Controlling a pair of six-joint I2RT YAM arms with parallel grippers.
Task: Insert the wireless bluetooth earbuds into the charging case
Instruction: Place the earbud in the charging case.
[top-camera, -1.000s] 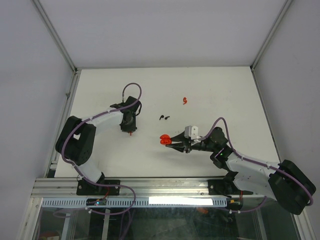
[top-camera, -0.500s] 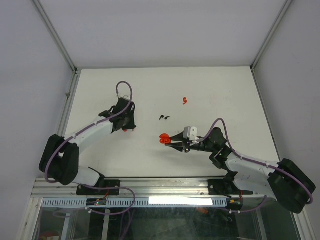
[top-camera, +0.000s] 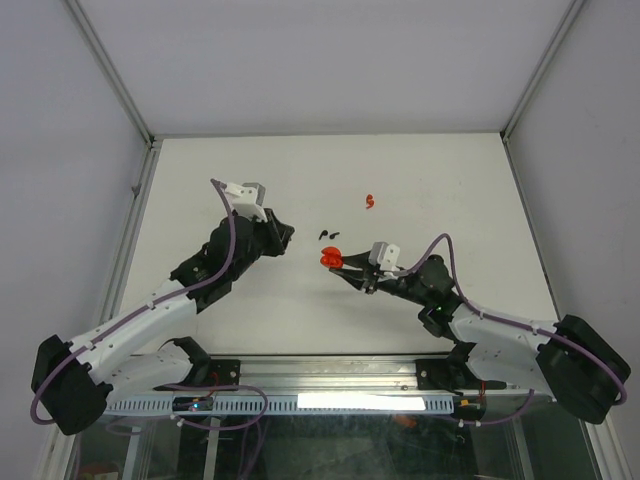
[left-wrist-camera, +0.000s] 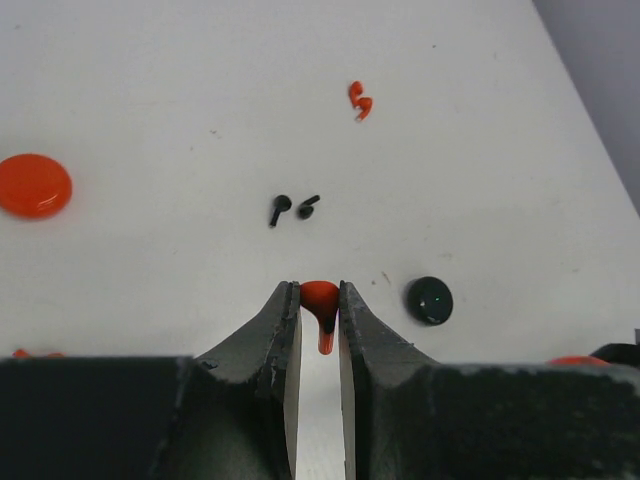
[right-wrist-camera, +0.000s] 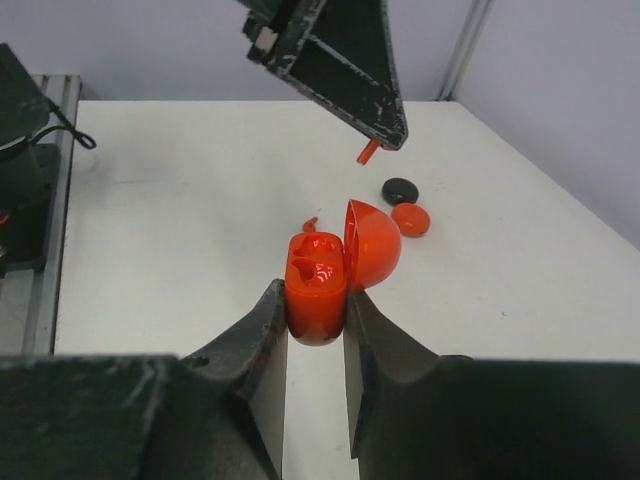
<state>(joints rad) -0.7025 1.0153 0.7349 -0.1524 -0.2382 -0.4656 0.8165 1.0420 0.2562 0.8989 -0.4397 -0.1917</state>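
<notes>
Movement on the left side is the main change. 1 second ago the left gripper was low over the table at the left. Now the arm has stretched toward the middle and carries its load up near the case. The fingers, which stood slightly more apart before, are now pressed onto 1 red earbud. The round head sits between the tips and the thin stem hangs down. In the right wrist view this stem sticks out of the finger tips above and behind the open case, and does not touch it.

Further right, 2 black earbuds lie side by side on the table, in the same place as before.

Next comes the right gripper, clamped around the lower part of the red charging case. The grip is unchanged, but the arm has brought the case a little further from its base, toward the back of the table. The lid stands open, so the inside faces up. Something red and shaped sits inside; I cannot tell if it is an earbud or only the moulded seat.

Right of that and further back, small red pieces lie on the table, well apart from the 2 grippers.

I judge that the pick is finished and the insertion begins: the earbud must go down, stem first, into its seat.
</notes>
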